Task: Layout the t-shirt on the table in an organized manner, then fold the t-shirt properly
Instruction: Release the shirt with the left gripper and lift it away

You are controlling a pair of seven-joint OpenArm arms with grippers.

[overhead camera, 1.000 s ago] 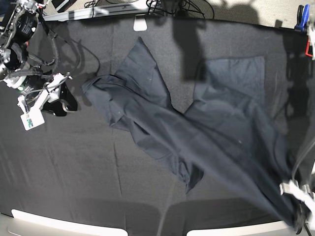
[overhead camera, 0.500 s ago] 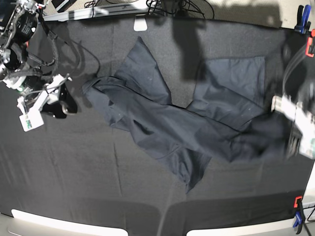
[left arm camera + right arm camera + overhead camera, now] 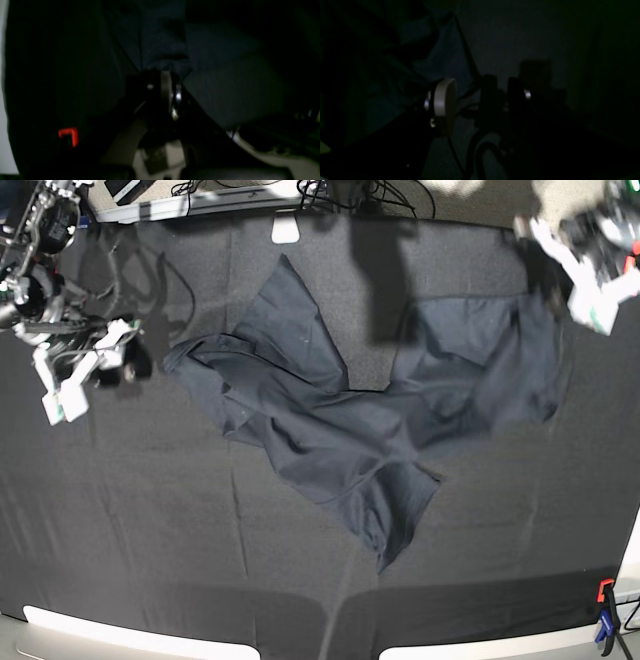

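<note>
Left fingers (image 3: 549,274) moved farther away; t-shirt (image 3: 340,420) long axis crosswise.

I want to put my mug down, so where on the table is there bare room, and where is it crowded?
Bare cloth lies between the t-shirt and the near table edge, widest at the view's lower left. Another patch borders the clamp at lower right. It's crowded top right, where the left hand grips the shirt.

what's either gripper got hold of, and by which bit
The left gripper is shut on the t-shirt, by a bunched bit at its edge; which edge can't be told. The right gripper holds nothing, jaws apart.
</note>
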